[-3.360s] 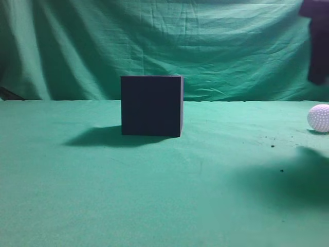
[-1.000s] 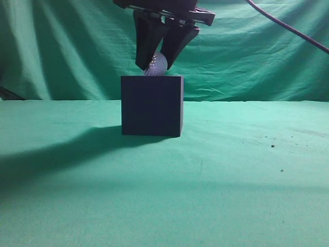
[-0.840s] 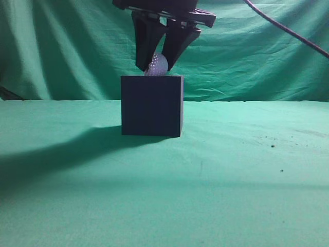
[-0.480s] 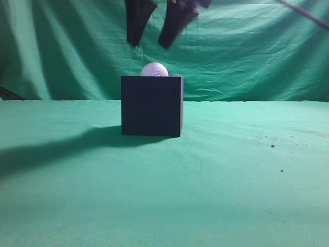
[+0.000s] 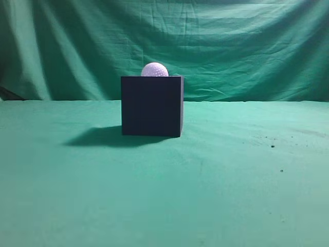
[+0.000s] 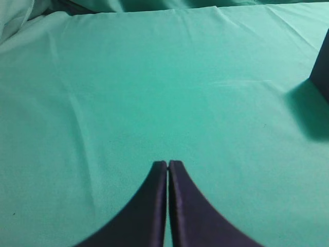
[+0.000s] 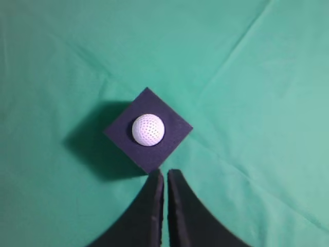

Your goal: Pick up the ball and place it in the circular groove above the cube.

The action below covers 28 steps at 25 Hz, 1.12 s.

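**Ball seated on the cube, both grippers empty**

Fingers on both arms are pressed together with nothing between them: the right gripper (image 7: 165, 175) looks down from high above the cube with its tips closed on air, and the left gripper (image 6: 168, 165) is likewise clenched and empty over bare cloth, well apart from the work.

Largest in the scene is the green cloth (image 5: 216, 180), covering the table and hanging as a backdrop. On it, left of centre in the exterior view, stands the dark cube (image 5: 151, 105), casting a shadow to its left. In the middle of the cube's top sits the white dimpled golf ball (image 7: 148, 129); from the side only its upper part rises above the top edge, which suggests it rests down in the circular groove, though the groove itself is hidden beneath it.

Judging from this, the placing step looks done. What remains calls for little: keeping both arms clear of the cube so that the ball is not knocked out.
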### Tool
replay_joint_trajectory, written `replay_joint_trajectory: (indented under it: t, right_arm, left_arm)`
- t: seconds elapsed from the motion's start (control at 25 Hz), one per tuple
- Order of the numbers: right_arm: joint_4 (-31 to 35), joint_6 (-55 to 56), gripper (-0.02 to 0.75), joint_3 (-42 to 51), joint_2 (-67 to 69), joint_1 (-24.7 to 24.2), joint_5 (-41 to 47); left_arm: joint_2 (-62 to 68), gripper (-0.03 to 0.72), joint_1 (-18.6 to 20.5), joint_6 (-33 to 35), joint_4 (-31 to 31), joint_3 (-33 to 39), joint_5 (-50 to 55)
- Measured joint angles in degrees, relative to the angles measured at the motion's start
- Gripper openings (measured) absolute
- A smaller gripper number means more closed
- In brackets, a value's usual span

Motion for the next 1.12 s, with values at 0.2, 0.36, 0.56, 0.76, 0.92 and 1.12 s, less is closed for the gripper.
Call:
replay_joint_trajectory:
  t: [0.2, 0.36, 0.56, 0.76, 0.92, 1.12]
  right_arm:
    - [-1.4, 4.3, 0.000, 3.6, -10.6, 0.0, 0.8]
    - [-1.5, 5.3, 0.000, 11.8, -20.4, 0.0, 1.2]
    - [-0.3, 5.5, 0.000, 26.2, -33.5, 0.0, -1.1]
    - [3.7, 5.5, 0.000, 41.9, -47.8, 0.0, -13.1]
    - [6.4, 5.5, 0.000, 50.1, -58.2, 0.0, -16.7]
    - [5.5, 3.7, 0.000, 56.6, -66.0, 0.0, -16.3]
  left_arm:
    - [0.0, 0.000, 0.0, 0.0, 0.0, 0.0, 0.0]
    - [0.0, 0.000, 0.0, 0.0, 0.0, 0.0, 0.0]
    - [0.0, 0.000, 0.0, 0.0, 0.0, 0.0, 0.0]
    - [0.0, 0.000, 0.0, 0.0, 0.0, 0.0, 0.0]
    - [0.0, 0.000, 0.0, 0.0, 0.0, 0.0, 0.0]
    - [0.0, 0.000, 0.0, 0.0, 0.0, 0.0, 0.0]
